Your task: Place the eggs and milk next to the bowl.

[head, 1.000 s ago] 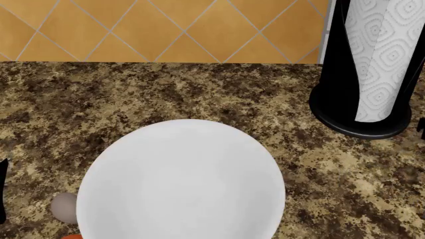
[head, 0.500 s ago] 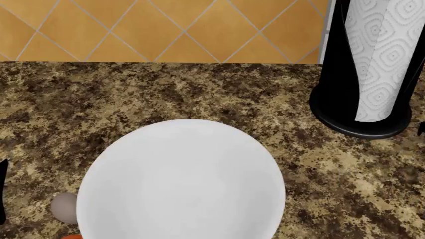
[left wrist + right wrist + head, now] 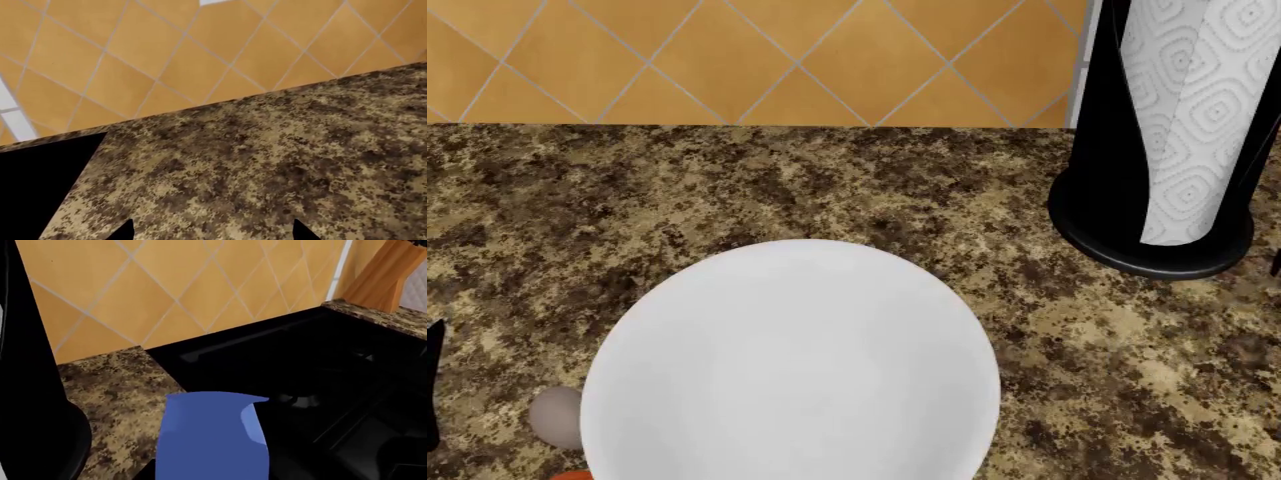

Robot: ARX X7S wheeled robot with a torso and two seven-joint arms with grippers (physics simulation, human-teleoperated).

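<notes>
Filling most of your head view, the speckled brown granite desk [image 3: 827, 190] runs back to an orange diamond-tiled wall [image 3: 761, 55]. The bowl [image 3: 790, 365], your landmark, is a large, round, plain white dish with a smooth glossy inside; its near rim is cut off by the picture's lower edge.

Behind the bowl and to its right stands the paper-towel roll [image 3: 1194, 120], white with an embossed diamond pattern, upright on a black stand with a round black base, well apart from the bowl. Its top is out of the picture.

The milk [image 3: 210, 440] shows only in your right wrist view: a flat blue carton, close to the camera, with granite on one side and a black cooktop surface [image 3: 313, 370] on the other. Its lower part is cut off, so you cannot tell what it rests on or whether the right fingers have hold of it; their dark tips show at the lower edge, on either side of it.

Just left of the bowl lies the pale grey egg [image 3: 557, 415], partly hidden by the rim. Only a sliver of the orange egg [image 3: 574, 476] shows, nearer than the grey one.

Two dark left fingertips [image 3: 301, 231] show, spread wide over bare granite, nothing between them.
</notes>
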